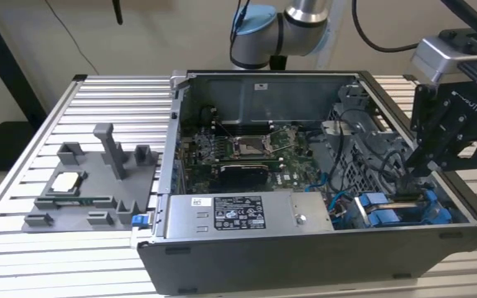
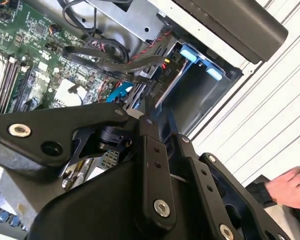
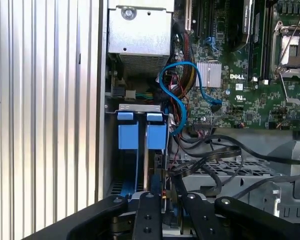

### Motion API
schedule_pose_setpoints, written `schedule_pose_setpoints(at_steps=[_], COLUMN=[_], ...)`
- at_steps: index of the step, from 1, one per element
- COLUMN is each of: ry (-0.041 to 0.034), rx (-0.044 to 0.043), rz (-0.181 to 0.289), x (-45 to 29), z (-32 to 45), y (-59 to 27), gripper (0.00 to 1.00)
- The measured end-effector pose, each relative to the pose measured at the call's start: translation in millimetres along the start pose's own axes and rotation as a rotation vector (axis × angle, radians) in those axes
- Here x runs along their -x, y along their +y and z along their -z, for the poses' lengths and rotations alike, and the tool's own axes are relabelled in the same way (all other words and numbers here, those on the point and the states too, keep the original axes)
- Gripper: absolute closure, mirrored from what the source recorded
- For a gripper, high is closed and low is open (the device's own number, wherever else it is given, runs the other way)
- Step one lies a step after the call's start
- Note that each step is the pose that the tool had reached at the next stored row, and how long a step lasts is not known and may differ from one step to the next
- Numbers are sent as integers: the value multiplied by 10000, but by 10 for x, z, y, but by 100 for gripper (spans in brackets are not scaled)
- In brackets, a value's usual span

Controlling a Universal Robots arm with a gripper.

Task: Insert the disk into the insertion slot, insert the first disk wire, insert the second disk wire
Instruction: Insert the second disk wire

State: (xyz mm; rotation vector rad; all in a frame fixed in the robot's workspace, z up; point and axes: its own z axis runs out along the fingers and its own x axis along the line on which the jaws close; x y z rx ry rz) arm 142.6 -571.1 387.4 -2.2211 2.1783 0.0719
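an open computer case point(image 1: 322, 261) is lying on a slatted metal table point(image 1: 23, 248), its green motherboard point(image 1: 247, 152) facing upward. the robot arm's black gripper point(image 1: 412, 177) is reaching down into the case at the exterior view's right, over the drive cage. there the disk point(image 1: 392, 214), in its bright blue carrier frame, is already sitting inside the insertion slot point(image 1: 446, 208), with the blue handles facing out. in the first wrist view the disk point(image 3: 152, 137) is standing edge-on just beyond the gripper's linkage, with a blue cable point(image 3: 177, 95) and black wires point(image 3: 210, 160) looping beside it.

the claw is mostly closed, but whether it is grasping a wire cannot be told; its tips are hiding among the cables.

in the second wrist view a person's hand point(image 2: 290, 185) is resting on the table outside the case.

judging by looks, the disk is stiff, fairly heavy and sensitive to knocks, best gripped by the plastic frame edges. the wires look limp and springy, and are probably best taken at the rigid plug rather than along the cord.
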Motion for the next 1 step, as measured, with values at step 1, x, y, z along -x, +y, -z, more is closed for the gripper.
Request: schedule_pose_setpoints(at_steps=[1], ry=[0], rx=[0], rz=[0], x=[0], z=[1], y=[0], gripper=[76])
